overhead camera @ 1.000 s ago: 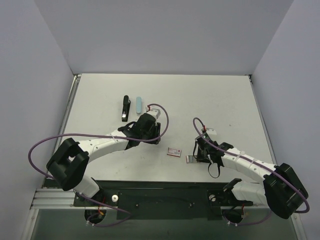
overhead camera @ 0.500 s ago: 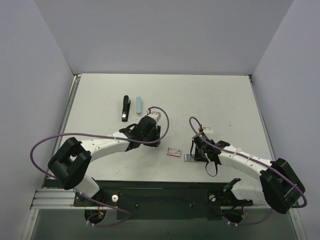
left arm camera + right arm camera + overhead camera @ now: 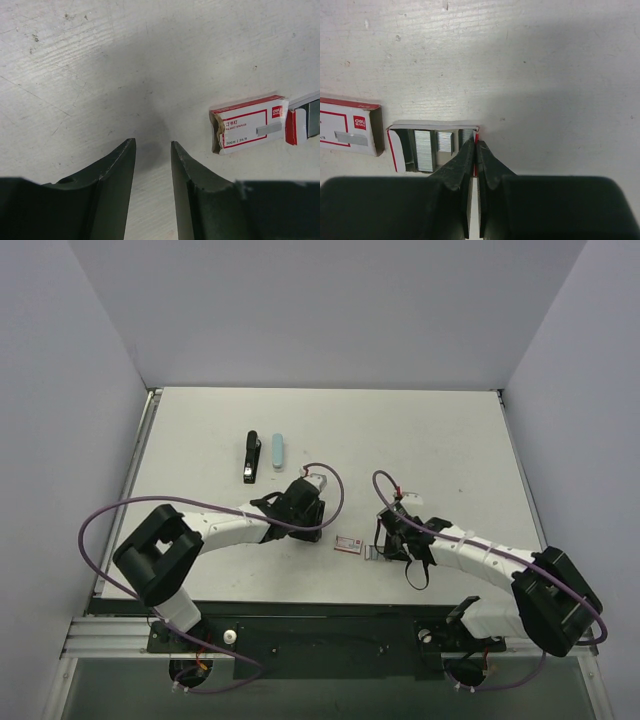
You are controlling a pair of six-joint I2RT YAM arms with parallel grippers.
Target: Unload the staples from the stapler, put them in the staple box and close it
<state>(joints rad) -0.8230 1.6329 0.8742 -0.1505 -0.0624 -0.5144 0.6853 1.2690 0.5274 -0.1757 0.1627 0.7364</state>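
Near front centre of table (image 3: 440,440) — open cardboard tray (image 3: 435,124) w/ staples (image 3: 425,149) in short silvery strips, just beside its red-and-white sleeve (image 3: 247,124). R gripper (image 3: 475,144): fingers pressed together, tips at tray's right end wall; can't tell if wall is pinched. L gripper (image 3: 153,145): fingers apart, nothing between, over bare table near sleeve. Black stapler (image 3: 248,457) and pale blue stapler (image 3: 276,449) side by side — well apart from tray, far left.
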